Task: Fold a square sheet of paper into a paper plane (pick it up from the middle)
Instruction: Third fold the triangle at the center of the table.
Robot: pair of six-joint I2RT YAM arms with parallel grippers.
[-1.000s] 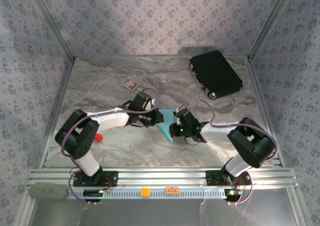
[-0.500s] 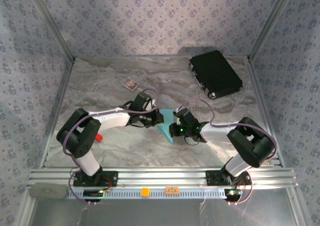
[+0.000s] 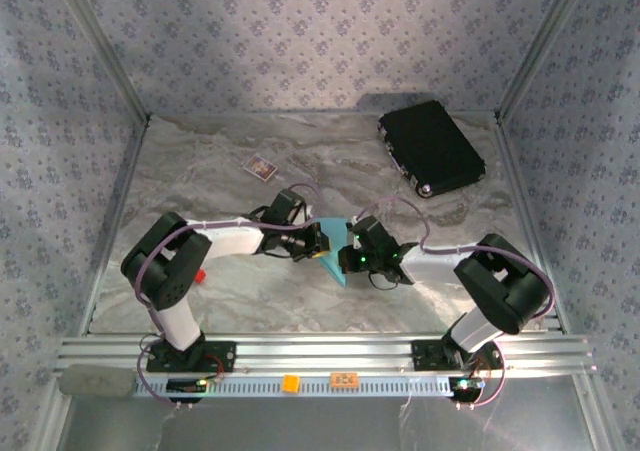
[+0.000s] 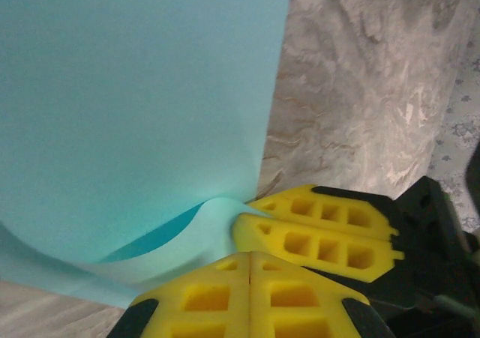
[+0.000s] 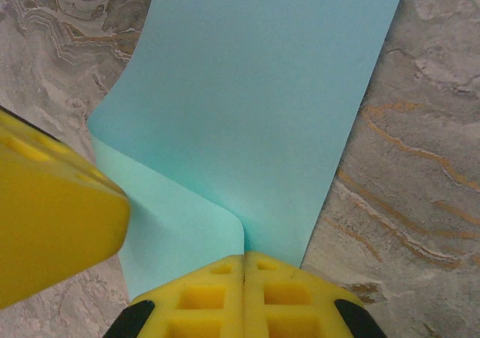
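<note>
The blue sheet [image 3: 334, 264] is lying far-to-near, tapering toward the arms. The right gripper [image 5: 244, 257] is pinching its edge. The left gripper [image 4: 249, 255], fingers together, is touching the curl. The black case [image 3: 432, 148] is sitting shut.

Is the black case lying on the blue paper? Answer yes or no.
No, the black case sits at the far right, well apart from the blue paper near the middle.

Black rectangular case [image 3: 431, 148] lies flat at the far right corner of the marbled table [image 3: 200, 186]; small dark card with pale border [image 3: 261, 167] lies left of centre, well apart from the case; small red item [image 3: 199, 273] near the left edge; patterned wallpaper [image 3: 320, 41] behind.
</note>
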